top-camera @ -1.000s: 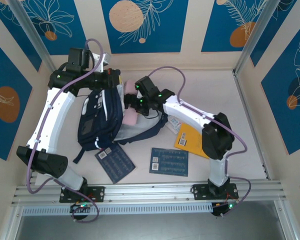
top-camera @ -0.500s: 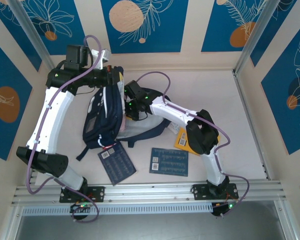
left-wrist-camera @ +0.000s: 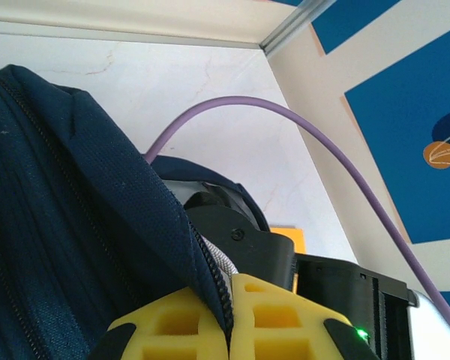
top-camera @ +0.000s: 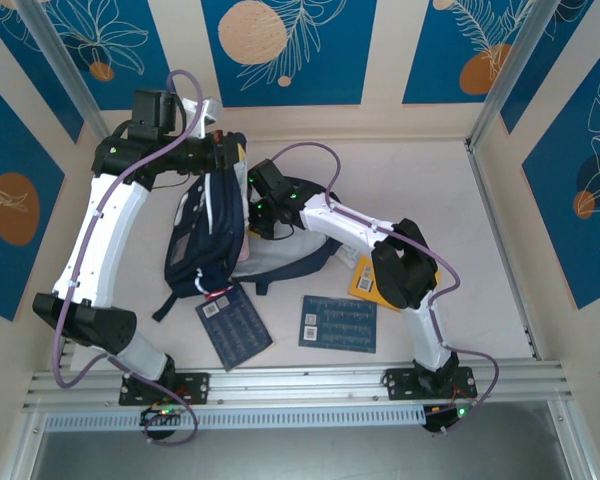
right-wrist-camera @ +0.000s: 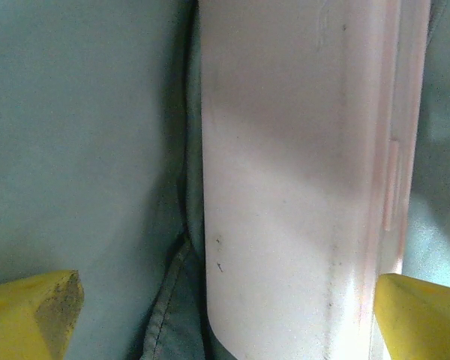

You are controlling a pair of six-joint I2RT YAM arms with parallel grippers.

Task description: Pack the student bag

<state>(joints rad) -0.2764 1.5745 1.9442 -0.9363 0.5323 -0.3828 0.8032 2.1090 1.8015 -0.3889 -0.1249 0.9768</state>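
Stowing step: left gripper (left-wrist-camera: 231, 300) clamps bag (top-camera: 205, 235) rim, centre-left; right gripper (right-wrist-camera: 225, 292), wide open inside, straddles pink case (right-wrist-camera: 292, 150), holding nothing. Next, probably: withdraw clear.

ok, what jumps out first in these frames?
The navy bag stands at the left of the table, its zip edge pinched up by the shut left gripper. The right gripper is inside it, open, with a pale pink case between its fingers against the grey lining. In front lie a blue booklet, a second booklet and a yellow book.
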